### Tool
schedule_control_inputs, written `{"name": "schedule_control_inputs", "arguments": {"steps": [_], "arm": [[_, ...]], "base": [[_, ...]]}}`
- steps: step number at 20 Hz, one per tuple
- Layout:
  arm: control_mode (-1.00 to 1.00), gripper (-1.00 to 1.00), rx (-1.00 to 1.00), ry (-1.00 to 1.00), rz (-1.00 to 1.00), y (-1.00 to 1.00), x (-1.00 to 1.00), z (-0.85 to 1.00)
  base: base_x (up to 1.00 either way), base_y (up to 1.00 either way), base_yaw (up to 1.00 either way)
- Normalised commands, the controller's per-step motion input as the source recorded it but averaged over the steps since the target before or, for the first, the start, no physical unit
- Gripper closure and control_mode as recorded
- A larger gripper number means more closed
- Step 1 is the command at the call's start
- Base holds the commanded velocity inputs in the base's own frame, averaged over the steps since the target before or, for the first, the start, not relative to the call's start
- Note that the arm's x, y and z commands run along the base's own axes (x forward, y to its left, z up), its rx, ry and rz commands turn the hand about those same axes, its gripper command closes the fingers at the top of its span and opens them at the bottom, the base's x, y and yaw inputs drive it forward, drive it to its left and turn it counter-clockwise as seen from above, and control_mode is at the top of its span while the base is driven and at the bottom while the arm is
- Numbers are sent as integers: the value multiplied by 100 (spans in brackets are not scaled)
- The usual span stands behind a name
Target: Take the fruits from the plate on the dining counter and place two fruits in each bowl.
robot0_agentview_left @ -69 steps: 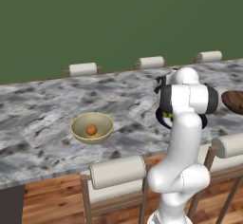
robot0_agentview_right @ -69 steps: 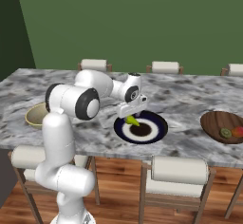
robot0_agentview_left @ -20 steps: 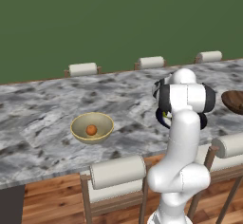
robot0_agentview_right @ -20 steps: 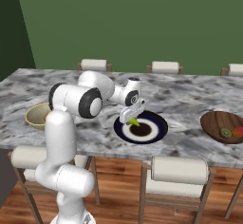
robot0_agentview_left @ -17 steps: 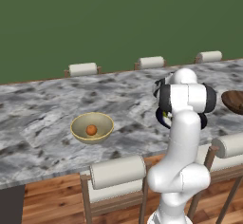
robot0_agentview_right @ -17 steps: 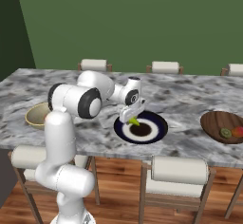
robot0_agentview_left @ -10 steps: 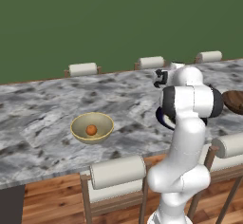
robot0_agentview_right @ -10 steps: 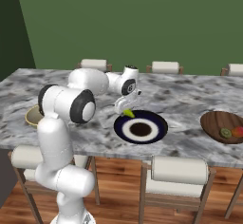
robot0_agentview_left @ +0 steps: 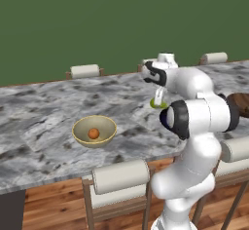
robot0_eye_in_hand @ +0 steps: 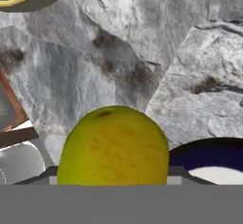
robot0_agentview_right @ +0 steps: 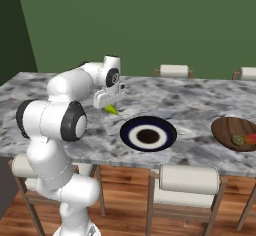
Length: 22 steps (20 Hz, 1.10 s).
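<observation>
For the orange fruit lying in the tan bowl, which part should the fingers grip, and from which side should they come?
Grip the orange fruit across its widest middle, coming straight down from above. It is round and sits low at the centre of the deep tan bowl, whose raised wall would likely block any approach from the side.

Stools with white cylindrical backrests [robot0_agentview_left: 120, 175] stood on the near side, drawn up close to the slab's edge, and more [robot0_agentview_left: 85, 71] lined the far side. A plain dark green wall [robot0_agentview_right: 150, 20] rose behind them. Wooden plank flooring [robot0_agentview_right: 125, 215] showed beneath the near stools, with their thin legs standing on it.
</observation>
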Motion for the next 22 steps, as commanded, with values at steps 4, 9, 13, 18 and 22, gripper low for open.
{"name": "schedule_control_inputs", "arguments": {"steps": [4,9,13,18,22], "arm": [[-100,100,0,0,1,99,-87,25],[-100,100,0,-1,-7,100,-72,5],[-100,100,0,0,-17,100,-34,0],[-100,100,0,0,-35,87,-7,1],[-100,100,0,0,-21,70,1,5]], "base": [[0,0,0],[0,0,0],[0,0,0],[0,0,0],[0,0,0]]}}
